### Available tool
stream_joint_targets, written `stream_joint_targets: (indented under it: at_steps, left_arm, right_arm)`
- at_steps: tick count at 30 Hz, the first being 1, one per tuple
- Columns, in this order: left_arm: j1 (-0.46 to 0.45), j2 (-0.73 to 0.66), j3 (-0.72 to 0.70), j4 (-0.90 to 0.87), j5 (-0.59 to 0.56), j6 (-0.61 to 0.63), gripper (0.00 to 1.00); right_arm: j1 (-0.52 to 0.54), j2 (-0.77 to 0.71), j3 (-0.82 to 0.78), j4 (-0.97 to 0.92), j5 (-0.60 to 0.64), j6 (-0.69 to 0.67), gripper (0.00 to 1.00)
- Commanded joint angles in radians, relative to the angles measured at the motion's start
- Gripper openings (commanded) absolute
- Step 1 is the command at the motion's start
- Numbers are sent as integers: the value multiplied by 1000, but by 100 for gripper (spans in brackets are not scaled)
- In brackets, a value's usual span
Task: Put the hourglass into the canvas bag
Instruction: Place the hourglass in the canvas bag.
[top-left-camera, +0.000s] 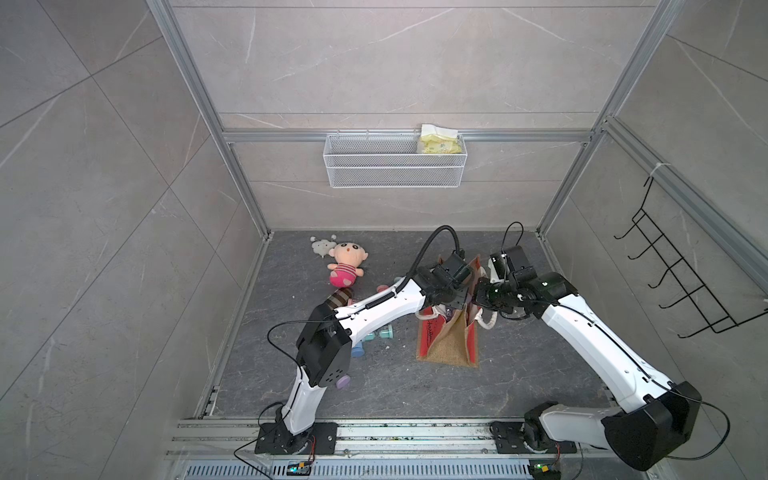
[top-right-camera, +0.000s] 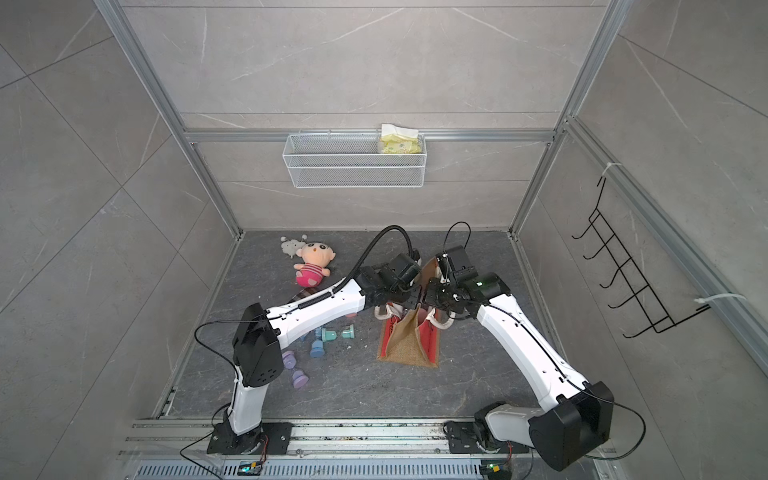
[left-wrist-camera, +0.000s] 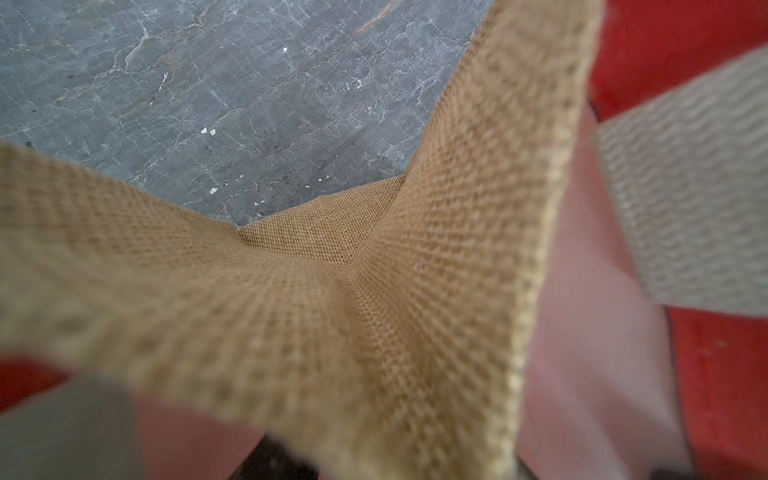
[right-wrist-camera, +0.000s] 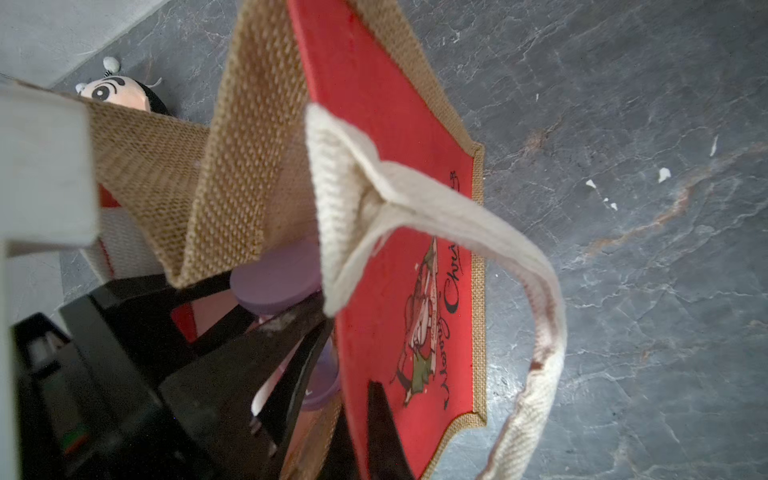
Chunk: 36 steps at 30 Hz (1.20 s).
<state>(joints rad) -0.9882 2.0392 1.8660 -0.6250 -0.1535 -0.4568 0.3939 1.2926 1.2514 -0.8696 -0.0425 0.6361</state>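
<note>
The canvas bag (top-left-camera: 451, 345) (top-right-camera: 409, 345) stands upright on the dark floor, with red panels, tan burlap sides and white handles. My right gripper (right-wrist-camera: 351, 357) is shut on the rim of one red panel (right-wrist-camera: 374, 145), one finger inside and one outside. My left gripper (top-left-camera: 453, 305) hangs over the bag's mouth. A purple hourglass (right-wrist-camera: 272, 282) sits in the mouth at the tips of the left gripper's black fingers (right-wrist-camera: 208, 286); whether they still hold it does not show. The left wrist view is filled by the blurred burlap gusset (left-wrist-camera: 291, 311).
A plush doll (top-left-camera: 347, 266) and a white fluffy toy (top-left-camera: 322, 245) lie at the back left. Several small hourglasses (top-right-camera: 318, 349) lie under my left arm. A wire basket (top-left-camera: 395, 160) hangs on the back wall, a black hook rack (top-left-camera: 685, 282) on the right wall.
</note>
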Motion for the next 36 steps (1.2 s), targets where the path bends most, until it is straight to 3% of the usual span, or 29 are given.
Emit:
stream_joint_targets:
  at_steps: [1, 6, 12, 20, 31, 33, 36]
  left_arm:
    - [3, 35, 15, -53, -11, 21, 55]
    - [5, 27, 35, -58, -8, 33, 69]
    - [13, -14, 62, -76, 1, 41, 75]
    - [56, -181, 23, -105, 2, 42, 80]
    - [77, -459, -90, -96, 34, 27, 86]
    - [79, -528, -125, -114, -2, 12, 87]
    - [79, -608, -191, -205, -146, -47, 87]
  right_arm:
    - [-4, -43, 0, 33, -10, 5, 0]
    - [-11, -47, -3, 32, -10, 1, 0]
    - [-18, -45, -3, 24, 0, -10, 0]
    - [-23, -40, 43, -56, 53, -82, 0]
    - [-24, -7, 63, -72, -50, -130, 0]
    - [-24, -5, 66, -67, -85, -146, 0]
    - [-25, -6, 73, -70, -95, -152, 0]
